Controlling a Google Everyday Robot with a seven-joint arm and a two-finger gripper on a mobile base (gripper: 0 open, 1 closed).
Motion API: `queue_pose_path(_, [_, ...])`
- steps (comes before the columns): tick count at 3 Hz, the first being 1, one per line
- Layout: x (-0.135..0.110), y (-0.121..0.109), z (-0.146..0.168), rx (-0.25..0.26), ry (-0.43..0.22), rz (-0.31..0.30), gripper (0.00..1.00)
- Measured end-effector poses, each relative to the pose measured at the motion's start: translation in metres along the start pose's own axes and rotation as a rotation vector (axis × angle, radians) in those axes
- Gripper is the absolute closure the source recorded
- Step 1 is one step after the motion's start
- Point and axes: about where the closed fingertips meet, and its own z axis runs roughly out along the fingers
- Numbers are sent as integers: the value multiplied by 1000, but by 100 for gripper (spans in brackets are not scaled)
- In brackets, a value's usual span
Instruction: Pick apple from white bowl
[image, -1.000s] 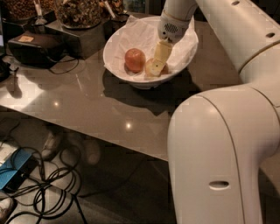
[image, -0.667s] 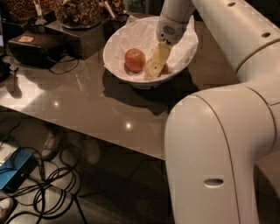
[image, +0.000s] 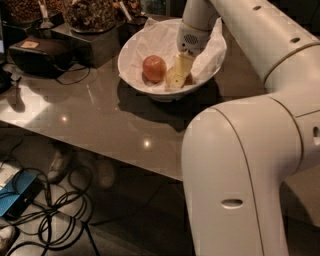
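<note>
The gripper (image: 176, 75) is down inside the bowl (image: 131, 76), right of its middle, its pale yellow tips pointing down and to the left onto the paper (image: 160, 39). The jaws are part open, but I cannot tell whether they have anything between them.

Two apples show, one partly hidden behind the gripper's tips. The other is reddish-orange with a paler patch on top, and it lies on the paper in the middle of the bowl, just left of the gripper. I cannot tell whether it touches the gripper. This apple is uncovered and nothing lifts it.

The crinkled paper lines the bowl and stands up above its far rim. The bowl sits on the brown counter (image: 100, 117), near the far edge, and casts a dark shadow toward the near side.

The white arm (image: 250, 35) comes down to the bowl from the upper right. Its thick lower part (image: 240, 175) fills the right foreground and hides that end of the counter.

On the counter to the left lies a dark box (image: 37, 52) with a cord. Behind it stand containers (image: 90, 15) of brownish bits.

On the floor below, at lower left, black cables (image: 55, 215) coil beside a blue thing (image: 17, 195).
</note>
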Motion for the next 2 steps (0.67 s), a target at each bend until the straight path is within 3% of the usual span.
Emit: queue_pose_path(2, [6, -4, 16, -26, 25, 4, 27])
